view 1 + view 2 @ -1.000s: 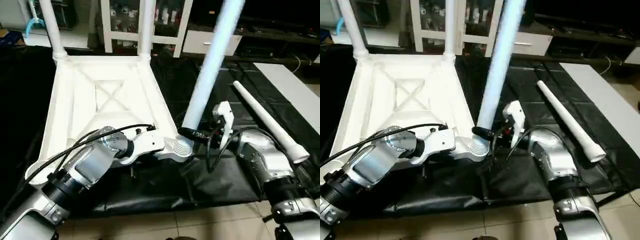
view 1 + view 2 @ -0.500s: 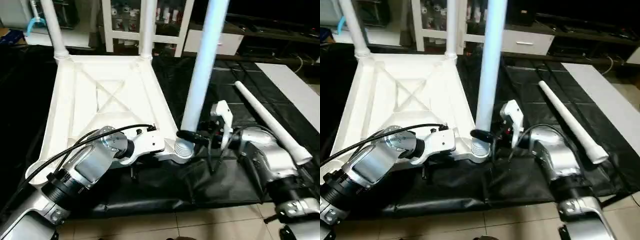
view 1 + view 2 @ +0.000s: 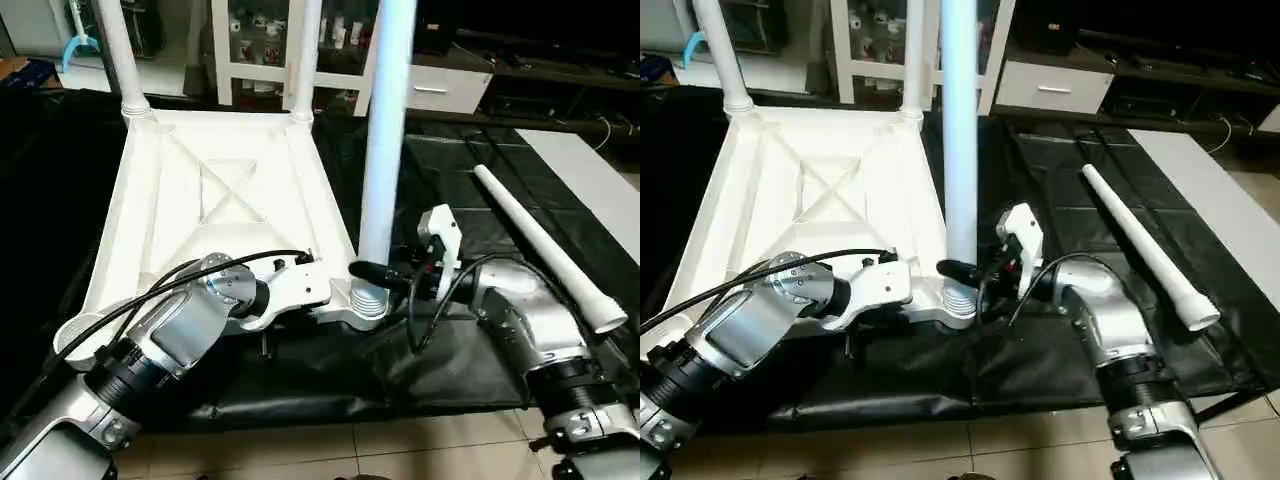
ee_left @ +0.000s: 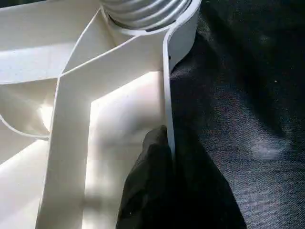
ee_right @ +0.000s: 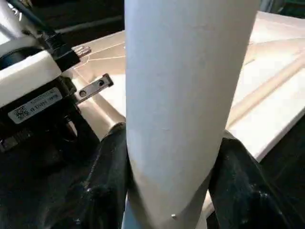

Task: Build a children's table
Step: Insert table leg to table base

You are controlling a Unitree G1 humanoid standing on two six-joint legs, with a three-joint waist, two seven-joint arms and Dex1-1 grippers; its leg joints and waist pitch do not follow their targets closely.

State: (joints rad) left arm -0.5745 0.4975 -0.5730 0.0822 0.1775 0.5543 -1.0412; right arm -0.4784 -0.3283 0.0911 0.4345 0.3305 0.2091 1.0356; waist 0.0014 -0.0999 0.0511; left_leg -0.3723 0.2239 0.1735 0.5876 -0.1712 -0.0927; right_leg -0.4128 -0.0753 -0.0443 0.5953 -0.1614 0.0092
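While I hold the rig steady, my left gripper [image 4: 169,191] is pinched together on the near rim of the white plastic square table top [image 3: 215,215], which lies ribbed underside up on the black sheet [image 3: 440,190]. Just beside it, my right gripper [image 5: 169,186] is clamped on the white tapered tubular leg [image 3: 385,130] standing upright in the near right corner socket [image 3: 368,300]. A loose white leg [image 3: 545,245] lies further right. Two fitted legs [image 3: 120,50] rise at the far corners.
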